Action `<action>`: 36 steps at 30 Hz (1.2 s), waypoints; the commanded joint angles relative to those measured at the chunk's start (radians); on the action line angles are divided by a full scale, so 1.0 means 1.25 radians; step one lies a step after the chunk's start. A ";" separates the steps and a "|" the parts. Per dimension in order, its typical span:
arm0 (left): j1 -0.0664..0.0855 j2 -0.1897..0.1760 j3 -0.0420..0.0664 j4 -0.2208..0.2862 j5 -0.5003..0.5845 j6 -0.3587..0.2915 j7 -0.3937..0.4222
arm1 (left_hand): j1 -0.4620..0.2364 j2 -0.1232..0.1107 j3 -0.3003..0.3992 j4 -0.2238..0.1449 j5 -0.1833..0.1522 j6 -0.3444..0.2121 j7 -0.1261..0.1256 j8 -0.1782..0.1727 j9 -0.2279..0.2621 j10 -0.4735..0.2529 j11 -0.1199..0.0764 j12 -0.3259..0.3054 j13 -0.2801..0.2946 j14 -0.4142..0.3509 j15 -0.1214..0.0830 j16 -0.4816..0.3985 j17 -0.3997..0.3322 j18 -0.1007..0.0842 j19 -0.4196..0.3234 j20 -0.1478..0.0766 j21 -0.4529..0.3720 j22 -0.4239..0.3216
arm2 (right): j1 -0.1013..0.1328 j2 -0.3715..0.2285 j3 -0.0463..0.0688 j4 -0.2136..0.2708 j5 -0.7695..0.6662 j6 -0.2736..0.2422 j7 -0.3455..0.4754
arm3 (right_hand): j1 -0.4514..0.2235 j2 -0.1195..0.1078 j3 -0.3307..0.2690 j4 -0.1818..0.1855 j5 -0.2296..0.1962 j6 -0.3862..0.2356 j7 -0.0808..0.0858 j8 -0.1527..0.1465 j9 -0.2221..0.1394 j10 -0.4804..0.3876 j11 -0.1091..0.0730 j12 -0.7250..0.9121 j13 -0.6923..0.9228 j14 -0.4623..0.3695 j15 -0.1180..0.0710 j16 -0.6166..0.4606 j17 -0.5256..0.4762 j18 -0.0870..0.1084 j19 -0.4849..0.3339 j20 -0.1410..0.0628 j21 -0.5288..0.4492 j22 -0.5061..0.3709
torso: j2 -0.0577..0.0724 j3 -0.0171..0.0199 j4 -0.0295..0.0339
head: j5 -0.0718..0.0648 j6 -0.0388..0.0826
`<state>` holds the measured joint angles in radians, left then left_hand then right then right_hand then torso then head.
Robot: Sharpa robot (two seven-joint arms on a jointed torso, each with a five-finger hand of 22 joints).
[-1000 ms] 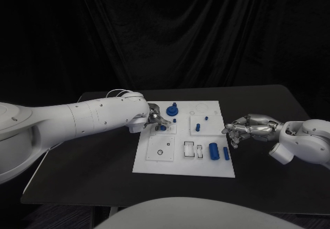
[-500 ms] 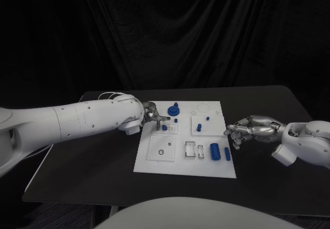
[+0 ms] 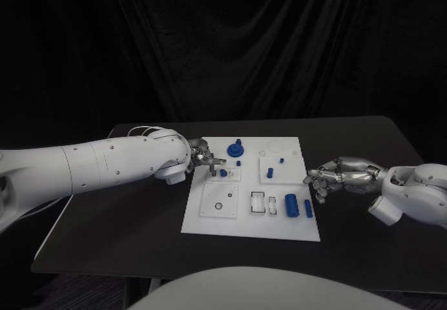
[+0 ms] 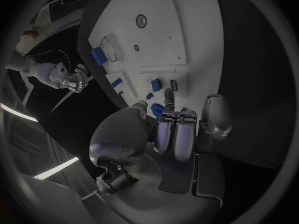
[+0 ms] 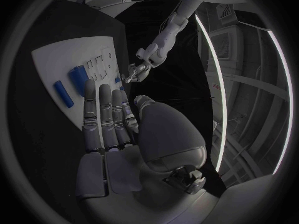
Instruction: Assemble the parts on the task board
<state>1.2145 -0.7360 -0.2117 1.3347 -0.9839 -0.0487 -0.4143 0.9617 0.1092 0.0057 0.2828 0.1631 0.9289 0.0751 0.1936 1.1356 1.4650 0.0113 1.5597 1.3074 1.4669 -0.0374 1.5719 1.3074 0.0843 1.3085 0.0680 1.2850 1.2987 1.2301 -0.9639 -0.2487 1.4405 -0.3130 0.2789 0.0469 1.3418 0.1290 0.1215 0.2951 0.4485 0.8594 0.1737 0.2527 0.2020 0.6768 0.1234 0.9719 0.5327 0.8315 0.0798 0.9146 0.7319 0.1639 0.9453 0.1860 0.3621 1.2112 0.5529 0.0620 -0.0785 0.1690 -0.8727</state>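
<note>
The white task board [image 3: 244,219] lies in the middle of the black table. On it are a round blue part [image 3: 234,150], a small blue peg [image 3: 221,173], another peg [image 3: 268,172], a thick blue cylinder [image 3: 290,205] and a slim blue bar [image 3: 307,207]. My left hand [image 3: 207,159] hovers at the board's far left edge, fingers pointing down beside the small peg [image 4: 156,85], with nothing in it. My right hand [image 3: 329,177] hangs just off the board's right edge, fingers [image 5: 102,117] stretched side by side and holding nothing.
The board [image 4: 162,30] also carries a square tile with a ring [image 3: 218,206] and narrow slots [image 3: 256,202]. Bare black table [image 3: 121,226] lies to both sides of the board and in front of it. A dark curtain hangs behind.
My left hand has drawn back from over the small blue peg toward the board's left edge; the peg stays on the board. The right hand has barely shifted.
</note>
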 commanded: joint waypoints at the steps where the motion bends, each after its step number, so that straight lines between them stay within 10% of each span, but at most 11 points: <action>1: 0.001 0.003 0.000 0.000 0.002 0.033 0.004 | 0.020 0.004 -0.002 -0.004 0.016 0.007 -0.001 0.005 0.001 0.074 -0.003 -0.001 0.203 0.083 -0.004 -0.001 0.211 0.006 0.004 0.002 -0.004 0.002 | -0.002 0.001 0.001 0.000 0.000 0.014 -0.012 | -0.007 0.001 -0.004 0.000 -0.004 -0.004 0.000 0.005 -0.001 -0.003 0.000 -0.002 -0.001 -0.005 0.000 -0.001 -0.001 0.012 -0.005 0.000 -0.004 -0.002 | 0.001 -0.0014 -0.0001 | 0.001 0.000; 36: -0.002 0.066 0.000 -0.071 0.002 0.098 0.015 | 0.074 0.015 0.013 -0.023 0.024 0.013 -0.003 -0.007 -0.017 0.066 -0.006 -0.010 0.196 0.083 -0.007 -0.001 0.211 0.008 -0.002 -0.001 -0.015 0.000 | -0.003 0.003 0.001 -0.001 0.000 0.025 -0.015 | -0.010 0.004 -0.005 0.000 -0.005 -0.006 0.001 0.005 -0.002 -0.006 0.001 -0.002 -0.005 -0.008 0.000 -0.001 -0.005 0.012 -0.006 0.001 -0.007 -0.004 | 0.001 -0.0007 -0.0030 | -0.003 0.000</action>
<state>1.2140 -0.6564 -0.2118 1.2464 -0.9839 0.0584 -0.4108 1.0461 0.1281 0.0213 0.2591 0.1975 0.9435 0.0678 0.1895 1.1162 1.4651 0.0113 1.5510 1.3074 1.4669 -0.0374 1.5719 1.3073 0.0843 1.3084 0.0679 1.2720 1.2983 1.2297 -0.9606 -0.2487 1.4390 -0.3131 0.2946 0.0415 1.3381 0.1328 0.1216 0.2951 0.4485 0.8594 0.1737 0.2527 0.2000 0.6769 0.1234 0.9719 0.5277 0.8307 0.0806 0.9146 0.7258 0.1640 0.9453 0.1860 0.3586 1.2079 0.5542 0.0611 -0.0817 0.1647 -0.8727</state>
